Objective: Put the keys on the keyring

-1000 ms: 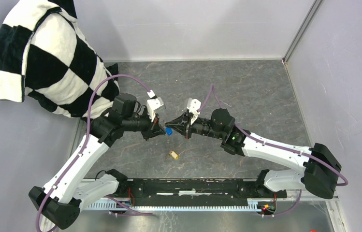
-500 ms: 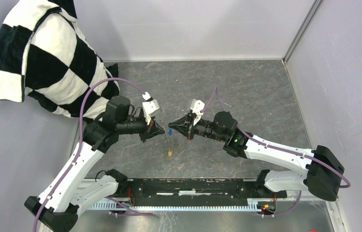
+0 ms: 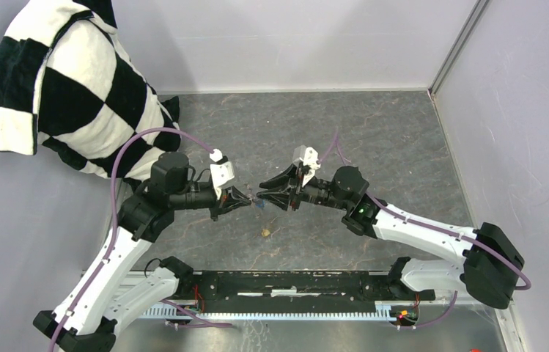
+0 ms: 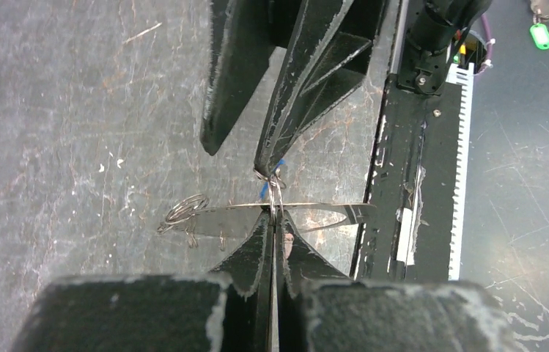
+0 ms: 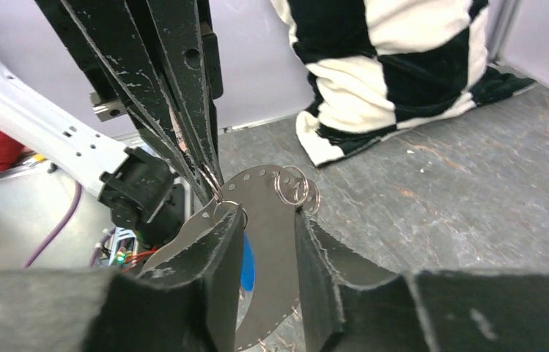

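The keyring shows as a flat grey piece with a dotted edge [image 5: 267, 209] and small wire rings [image 5: 295, 187] at one end. It also shows edge-on in the left wrist view [image 4: 322, 215]. My left gripper [image 3: 248, 198] [image 4: 275, 220] is shut on a thin wire ring of it, above the floor. My right gripper [image 3: 262, 194] [image 5: 267, 235] is open, tip to tip with the left, its fingers both on the same side of the grey piece. The blue key [image 5: 247, 268] [image 3: 259, 204] hangs there behind my right gripper's left finger. The yellow key [image 3: 265, 232] hangs below.
A black-and-white checked cloth [image 3: 73, 88] is heaped at the back left. Grey walls close the back and right. The black base rail [image 3: 293, 282] runs along the near edge.
Both arms have shifted a little. My right gripper's jaws have spread apart. The yellow key swings as it hangs.
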Robot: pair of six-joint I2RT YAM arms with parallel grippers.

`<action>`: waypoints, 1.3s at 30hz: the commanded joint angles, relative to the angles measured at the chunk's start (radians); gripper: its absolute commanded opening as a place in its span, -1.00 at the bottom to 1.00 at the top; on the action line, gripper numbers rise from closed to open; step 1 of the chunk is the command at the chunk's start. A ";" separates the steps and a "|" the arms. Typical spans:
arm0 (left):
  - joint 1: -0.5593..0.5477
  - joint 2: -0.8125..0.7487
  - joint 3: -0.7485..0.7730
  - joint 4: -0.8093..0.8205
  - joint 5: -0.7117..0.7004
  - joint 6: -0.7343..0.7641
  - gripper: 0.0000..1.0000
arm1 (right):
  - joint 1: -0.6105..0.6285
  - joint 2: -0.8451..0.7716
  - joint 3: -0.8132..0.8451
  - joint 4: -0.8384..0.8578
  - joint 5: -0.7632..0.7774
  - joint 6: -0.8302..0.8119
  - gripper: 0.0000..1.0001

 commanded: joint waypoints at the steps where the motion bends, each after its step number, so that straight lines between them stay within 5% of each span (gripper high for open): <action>1: -0.004 -0.020 0.024 0.081 0.096 0.059 -0.96 | -0.052 -0.024 -0.003 0.057 -0.168 -0.002 -0.13; 11: -0.004 -0.003 0.062 0.060 0.187 0.091 -0.96 | -0.141 -0.070 0.138 -0.156 -0.510 -0.160 0.16; 19: -0.004 -0.003 0.069 0.048 0.230 0.116 -0.96 | -0.134 0.016 0.164 0.094 -0.612 0.037 0.14; 26: -0.004 0.004 0.079 0.050 0.248 0.120 -0.96 | -0.096 0.049 0.173 0.100 -0.605 0.021 0.06; 35: -0.004 -0.003 0.079 0.049 0.255 0.120 -0.96 | -0.083 0.091 0.196 0.100 -0.609 0.039 -0.47; 39: -0.004 -0.006 0.075 0.036 0.255 0.130 -0.96 | -0.081 0.092 0.196 0.098 -0.601 0.037 -0.98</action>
